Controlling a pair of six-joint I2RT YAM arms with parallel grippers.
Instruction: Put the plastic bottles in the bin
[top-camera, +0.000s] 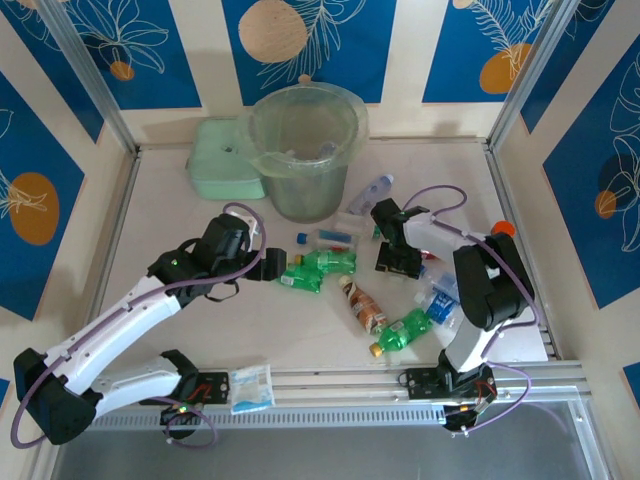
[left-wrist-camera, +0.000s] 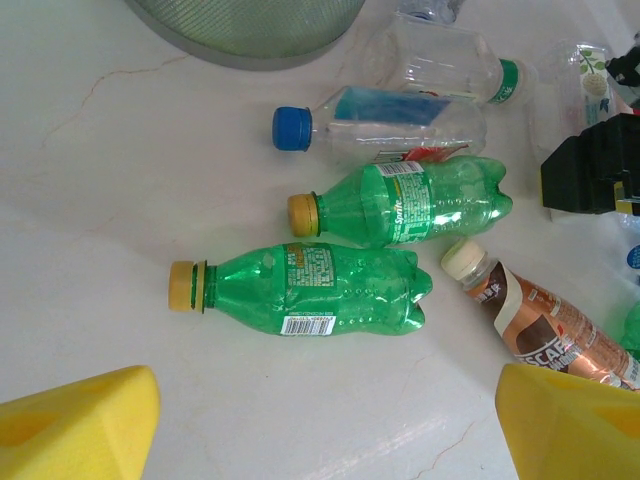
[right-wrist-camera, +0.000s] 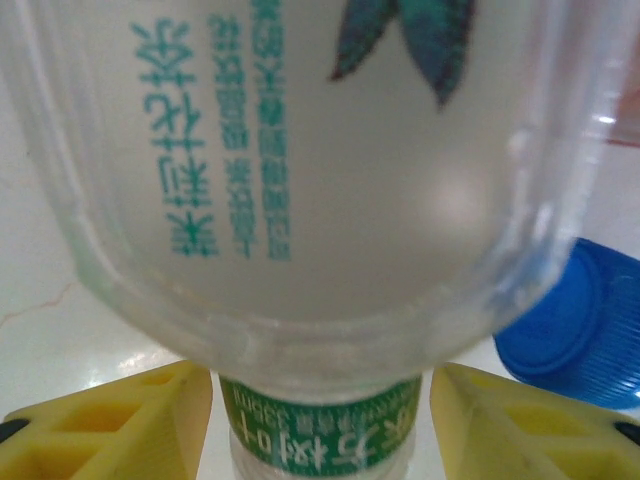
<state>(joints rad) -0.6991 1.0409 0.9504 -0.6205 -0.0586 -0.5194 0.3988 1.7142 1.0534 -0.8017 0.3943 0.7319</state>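
Several plastic bottles lie on the table. My left gripper is open with bare table between its yellow fingers; just ahead lies a green bottle with a yellow cap. Beyond it are a second green bottle, a clear bottle with a blue cap, and a brown-labelled bottle. My right gripper is closing on a clear bottle with teal print, its fingers flanking the green neck band. The bin, with one bottle inside, stands at the back.
A flat mint-green box sits left of the bin. A white bottle with an orange cap lies by the right arm, and more bottles lie in front of it. A small packet rests on the front rail.
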